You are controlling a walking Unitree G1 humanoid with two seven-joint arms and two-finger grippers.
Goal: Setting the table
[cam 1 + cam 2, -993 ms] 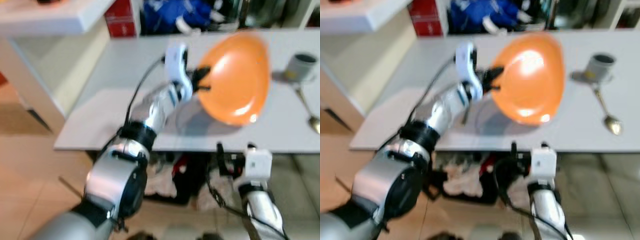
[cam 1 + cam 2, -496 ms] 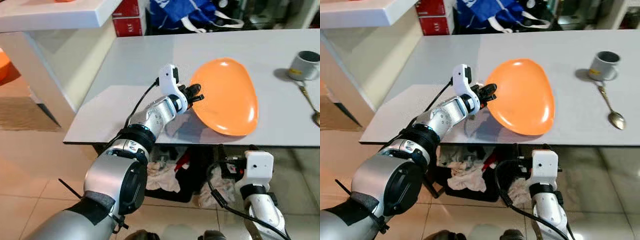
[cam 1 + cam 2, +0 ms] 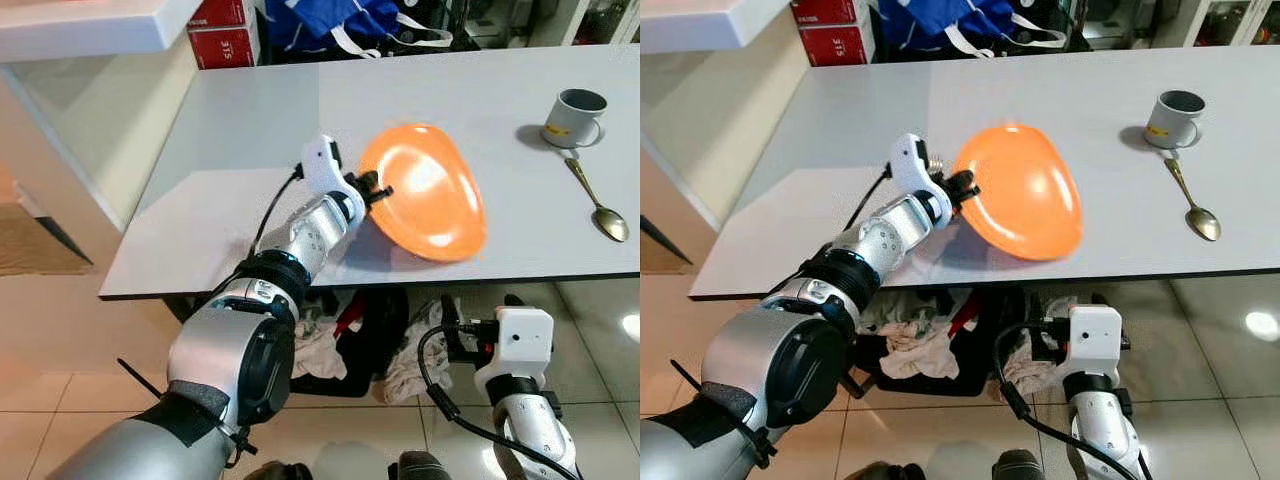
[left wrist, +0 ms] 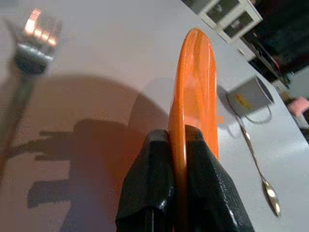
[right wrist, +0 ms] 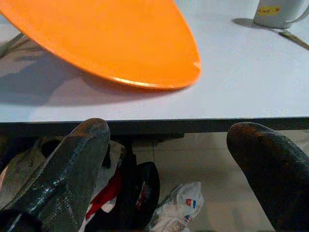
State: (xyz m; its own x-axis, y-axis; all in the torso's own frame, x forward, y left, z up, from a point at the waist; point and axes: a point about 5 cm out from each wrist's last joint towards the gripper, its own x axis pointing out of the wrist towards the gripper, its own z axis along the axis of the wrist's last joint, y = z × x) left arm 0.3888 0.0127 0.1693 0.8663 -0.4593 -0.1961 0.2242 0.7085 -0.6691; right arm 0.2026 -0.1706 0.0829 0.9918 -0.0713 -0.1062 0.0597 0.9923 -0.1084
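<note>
Above the table's [image 3: 250, 130] near edge, the left gripper [image 3: 374, 190] is clamped on the rim of the orange plate [image 3: 425, 190], now carried lower and flatter than a moment ago, nearly set down. Below the edge, the right gripper [image 5: 169, 159] hangs open, empty.

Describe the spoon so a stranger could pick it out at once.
Start at the grey table and go to its right end, where a grey mug stands. The spoon lies just nearer than the mug, bowl toward the table's edge. It is slim and metallic, unlike the broad orange plate.
</note>
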